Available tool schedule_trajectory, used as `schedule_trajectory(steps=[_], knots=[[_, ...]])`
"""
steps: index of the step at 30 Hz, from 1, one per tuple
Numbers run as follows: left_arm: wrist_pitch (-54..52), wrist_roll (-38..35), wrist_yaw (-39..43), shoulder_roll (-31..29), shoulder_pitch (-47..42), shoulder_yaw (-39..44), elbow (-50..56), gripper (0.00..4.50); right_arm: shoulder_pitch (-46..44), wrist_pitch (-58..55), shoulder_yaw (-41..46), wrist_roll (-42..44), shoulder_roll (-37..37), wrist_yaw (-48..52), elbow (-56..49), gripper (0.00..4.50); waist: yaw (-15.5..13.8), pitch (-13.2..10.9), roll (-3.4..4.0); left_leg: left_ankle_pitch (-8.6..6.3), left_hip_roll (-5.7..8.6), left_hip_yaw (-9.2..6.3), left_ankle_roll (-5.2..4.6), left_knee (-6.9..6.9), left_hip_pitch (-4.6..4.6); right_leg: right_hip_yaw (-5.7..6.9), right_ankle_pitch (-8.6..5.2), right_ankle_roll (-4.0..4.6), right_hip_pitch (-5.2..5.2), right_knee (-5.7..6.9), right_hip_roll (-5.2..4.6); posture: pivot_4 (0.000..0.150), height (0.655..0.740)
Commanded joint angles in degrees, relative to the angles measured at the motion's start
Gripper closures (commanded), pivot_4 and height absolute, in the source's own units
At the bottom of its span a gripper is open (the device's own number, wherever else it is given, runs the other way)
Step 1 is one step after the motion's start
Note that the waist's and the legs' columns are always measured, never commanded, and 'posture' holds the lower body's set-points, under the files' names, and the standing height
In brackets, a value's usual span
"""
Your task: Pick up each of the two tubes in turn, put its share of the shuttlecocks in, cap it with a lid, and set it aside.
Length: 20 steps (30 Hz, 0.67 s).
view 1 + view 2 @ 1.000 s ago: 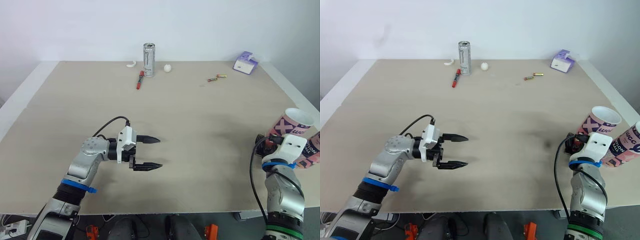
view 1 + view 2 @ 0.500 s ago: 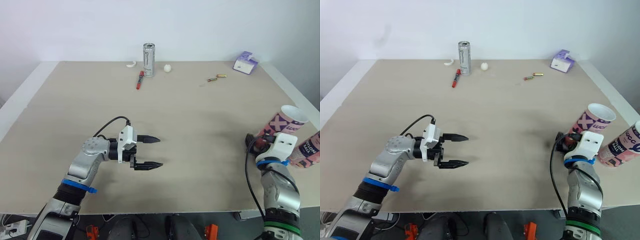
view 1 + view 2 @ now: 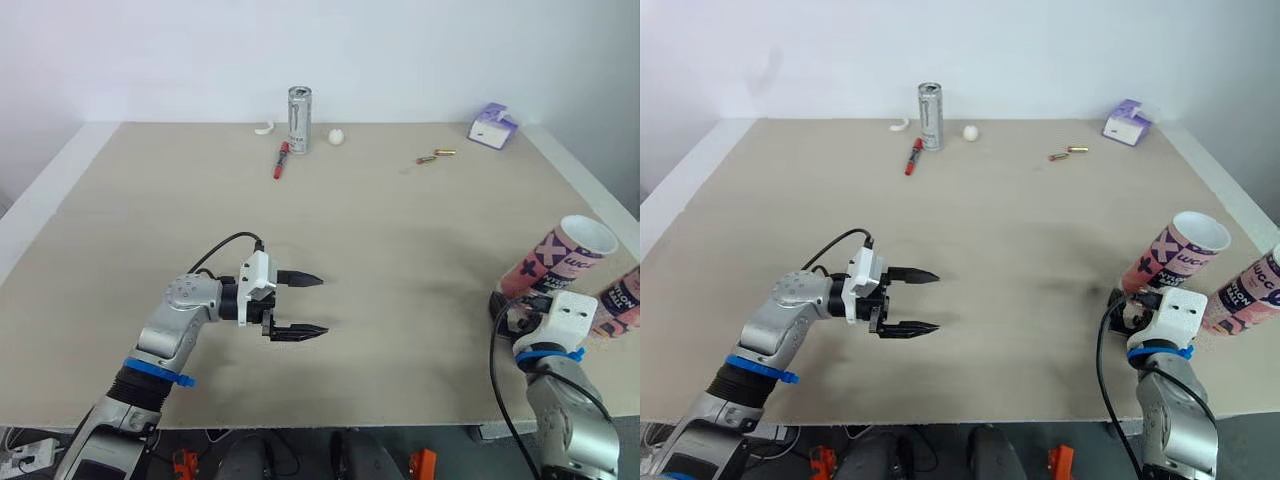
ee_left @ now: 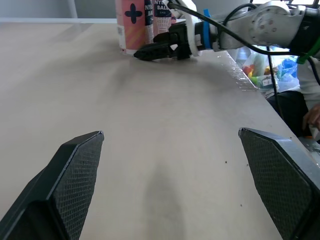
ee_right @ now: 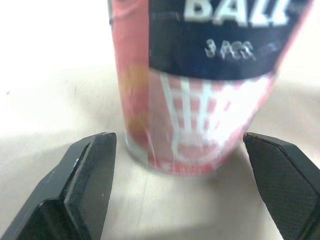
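Note:
Two pink and navy shuttlecock tubes with white tops stand at the table's right edge, one (image 3: 560,258) nearer the middle and the other (image 3: 622,293) just right of it. My right gripper (image 3: 504,308) sits low on the table at the base of the inner tube. In the right wrist view that tube (image 5: 200,80) stands just beyond my open right gripper (image 5: 178,137), with no contact. My left gripper (image 3: 322,304) hovers open over the bare table centre, holding nothing. The left wrist view shows both tubes (image 4: 133,22) far ahead.
Along the far edge stand a silver can (image 3: 298,120), a red pen (image 3: 281,158), a small white ball (image 3: 336,135), two batteries (image 3: 435,155) and a purple box (image 3: 491,127). The table's right edge (image 3: 600,200) runs close behind the tubes.
My right arm swung left, then drew back toward the near edge, baring more of the inner tube. That tube now stands slightly further left. The left arm has stayed still.

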State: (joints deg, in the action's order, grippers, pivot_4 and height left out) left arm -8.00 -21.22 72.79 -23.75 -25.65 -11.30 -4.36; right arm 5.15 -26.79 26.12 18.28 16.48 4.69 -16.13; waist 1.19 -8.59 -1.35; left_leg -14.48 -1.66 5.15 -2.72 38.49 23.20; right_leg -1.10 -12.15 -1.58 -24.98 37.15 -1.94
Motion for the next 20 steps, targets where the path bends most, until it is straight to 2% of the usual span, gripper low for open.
schedule_trajectory(steps=[1,4,8,10,14,17,20], knots=[[0.5,-0.2,0.2,-0.1,-1.4,0.4,-0.2,0.0,2.9,-2.9,0.2,2.0,0.6,0.5,-9.3,0.14,0.0,0.0,0.0,0.0,0.0,-0.01,0.0,0.0,0.0,0.01,0.0,0.0,0.0,0.0,0.0,0.15,0.74],[1.1,0.3,0.1,-0.1,-1.9,0.7,-1.8,0.0,5.9,-4.7,-2.7,3.3,2.2,4.2,-14.5,0.14,0.0,0.0,0.02,0.0,0.0,-0.02,-0.01,0.0,0.01,0.01,-0.01,0.0,0.0,0.0,0.0,0.15,0.74],[0.9,0.4,-1.2,-0.2,-2.2,2.1,-4.8,0.0,9.1,-0.3,-9.5,3.3,7.9,15.8,-17.6,0.14,0.0,0.0,0.03,0.0,0.0,-0.01,-0.01,0.01,0.01,0.01,-0.02,0.0,0.0,-0.01,0.02,0.15,0.74],[1.6,1.0,-1.6,-0.7,-1.8,2.4,-5.7,0.0,9.1,5.6,-12.1,1.0,10.9,21.0,-15.1,0.14,0.0,0.0,-0.01,0.0,0.0,-0.03,-0.01,0.02,-0.01,0.02,-0.02,0.0,0.01,-0.01,0.06,0.15,0.74],[3.9,2.7,-2.3,-3.9,-0.9,4.4,-8.8,0.0,-0.6,17.3,-18.3,-0.1,15.2,34.3,-5.6,0.14,0.3,-0.1,-0.14,0.01,0.01,-0.01,-0.02,0.04,0.0,-0.01,-0.03,0.04,0.0,-0.03,0.07,0.15,0.74],[5.2,4.0,-2.9,-6.5,-1.2,5.5,-10.9,0.0,-6.7,22.0,-19.3,1.4,16.7,41.5,1.8,0.14,0.1,-0.1,-0.24,0.05,0.0,-0.08,-0.1,0.06,-0.03,-0.05,0.04,0.16,0.02,-0.06,0.18,0.15,0.74],[8.4,6.2,-2.9,-9.3,-2.4,6.1,-14.3,0.0,-8.5,24.8,-19.1,2.8,18.8,48.3,7.5,0.14,-0.1,-0.1,-0.26,0.05,-0.05,-0.12,-0.1,0.06,-0.02,-0.01,0.07,0.14,0.01,-0.05,0.24,0.15,0.74]])
